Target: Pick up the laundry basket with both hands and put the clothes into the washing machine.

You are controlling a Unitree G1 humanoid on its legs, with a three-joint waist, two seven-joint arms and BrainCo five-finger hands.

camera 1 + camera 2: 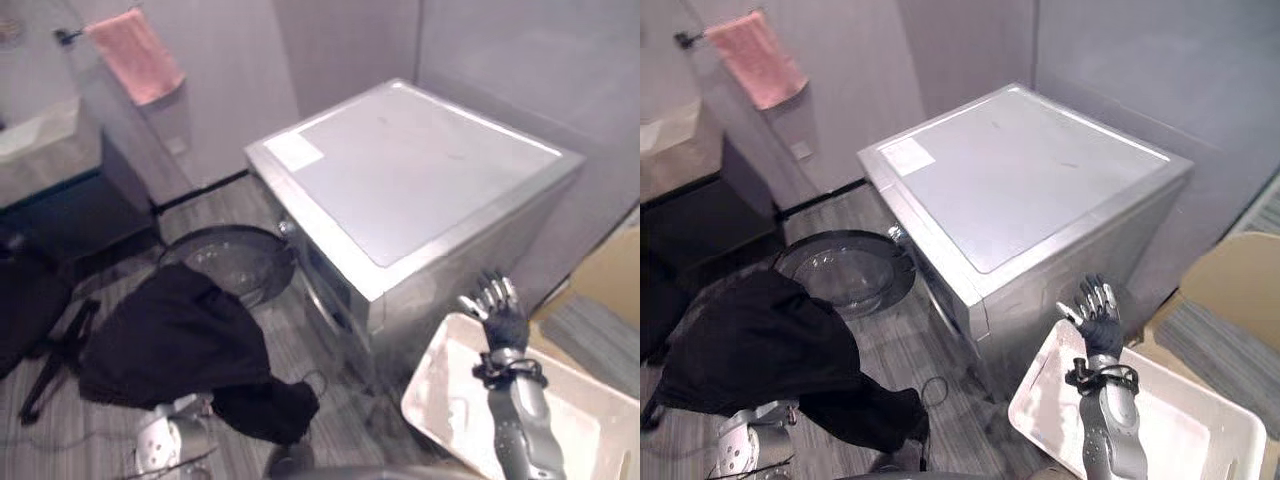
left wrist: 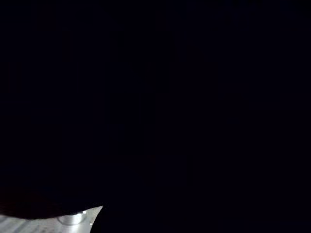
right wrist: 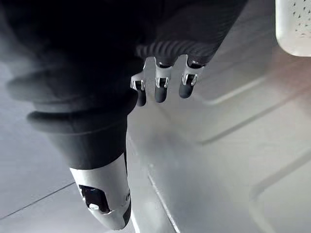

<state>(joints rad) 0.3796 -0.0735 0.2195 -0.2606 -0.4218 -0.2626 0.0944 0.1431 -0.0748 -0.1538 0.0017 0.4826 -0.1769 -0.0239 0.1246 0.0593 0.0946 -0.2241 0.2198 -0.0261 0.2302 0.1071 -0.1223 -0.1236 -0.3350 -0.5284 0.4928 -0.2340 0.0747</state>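
One black garment [image 1: 185, 345], a limp, creased dark heap with a sleeve-like end trailing down, hangs in front of the washing machine [image 1: 410, 170], on the side of its open door, draped over the left arm [image 1: 165, 440]. The left hand lies under that cloth, so its hold cannot be told. The round door [image 1: 845, 270], dark-rimmed with a clear bowl, is swung out low from the machine's front. The laundry basket [image 1: 1180, 425] is white and rectangular with a rounded rim and a perforated wall, and sits just beside the machine's front corner on the side away from the door. The right hand [image 1: 1097, 315] is raised above the basket's rim close to that corner, fingers [image 3: 163, 85] straight and spread wide, holding nothing. The machine is a silver box with a flat pale top, standing on a grey striped floor [image 1: 900, 350] near plain grey walls [image 1: 1120, 60]. Beyond the door side, a pink towel [image 1: 135, 55] hangs on the wall beside a pale counter [image 1: 40, 140].
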